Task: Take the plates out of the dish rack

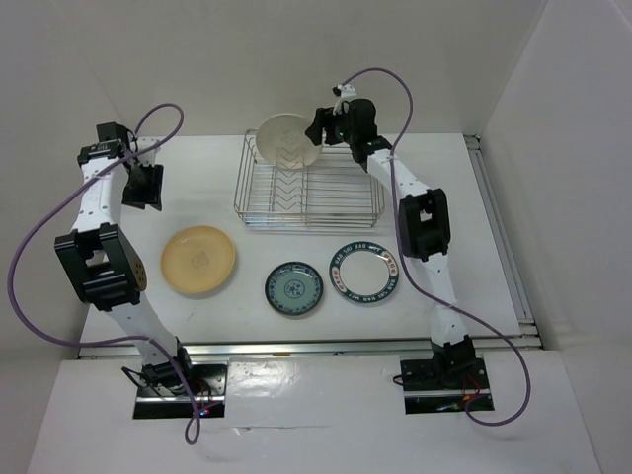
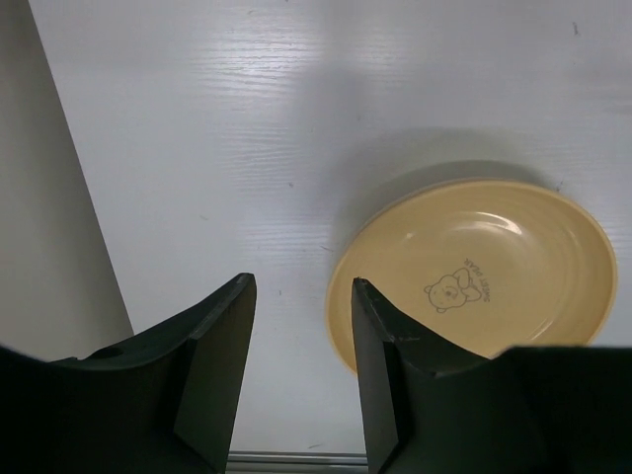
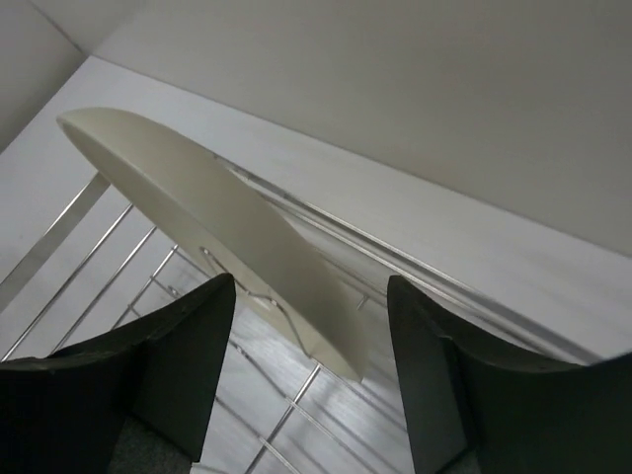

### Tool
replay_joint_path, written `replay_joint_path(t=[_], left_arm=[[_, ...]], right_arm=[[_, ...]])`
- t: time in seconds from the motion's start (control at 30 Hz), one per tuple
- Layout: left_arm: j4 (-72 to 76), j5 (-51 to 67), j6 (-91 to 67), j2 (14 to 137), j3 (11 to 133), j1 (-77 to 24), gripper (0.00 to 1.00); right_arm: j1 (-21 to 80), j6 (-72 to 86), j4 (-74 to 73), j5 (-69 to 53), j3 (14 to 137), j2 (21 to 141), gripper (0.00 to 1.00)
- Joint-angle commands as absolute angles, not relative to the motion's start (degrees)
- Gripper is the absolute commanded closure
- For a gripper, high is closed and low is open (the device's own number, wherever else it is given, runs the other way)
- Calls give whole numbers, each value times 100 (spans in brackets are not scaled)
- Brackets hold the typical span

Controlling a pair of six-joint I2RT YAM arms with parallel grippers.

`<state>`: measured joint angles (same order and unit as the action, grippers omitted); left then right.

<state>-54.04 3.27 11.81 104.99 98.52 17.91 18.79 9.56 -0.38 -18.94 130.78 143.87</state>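
A large cream plate [image 1: 286, 141] leans upright at the back left end of the silver dish rack [image 1: 341, 202]. My right gripper [image 1: 318, 126] is open beside the plate's right edge. In the right wrist view the plate's rim [image 3: 247, 247] sits between the open fingers, not clamped. A tan plate [image 1: 198, 260], a small blue-patterned plate [image 1: 293, 289] and a dark-blue-rimmed plate with red marks [image 1: 364, 273] lie flat in front of the rack. My left gripper [image 1: 145, 188] is open and empty; the left wrist view shows the tan plate [image 2: 494, 267] beyond it.
White walls close in on the left, back and right. A metal rail [image 1: 504, 237] runs along the table's right edge and another along the front [image 1: 316, 346]. The rack holds no other plates, only upright prongs [image 1: 296, 188].
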Motion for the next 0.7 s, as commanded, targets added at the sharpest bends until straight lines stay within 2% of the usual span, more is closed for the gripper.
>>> replay_joint_path(t=[0.0,0.13,0.23,0.27,0.4,0.67], left_arm=[[-5501,149,1090,10704,9993,1819,43],[-5555,149,1090,10758,10125,1819,43],[-5502,149,1090,10758,10073,1819,43],[-5502,149,1090,10758,10072,1819,43],[-5502,325,1037,10758,10020,1819,43],[-5502,650,984,10705,10020,1767,43]], right_arm=[[1977,1160,1353,-1900,13236,14536,32],[1978,1274,1512,-1846,13298,14800,50],[2030,1274,1573,-1846,13298,14853,56],[2030,1274,1573,-1846,13298,14854,63],[2030,1274,1573,-1898,13097,14634,78],[2030,748,1819,-1601,12779,13826,95]])
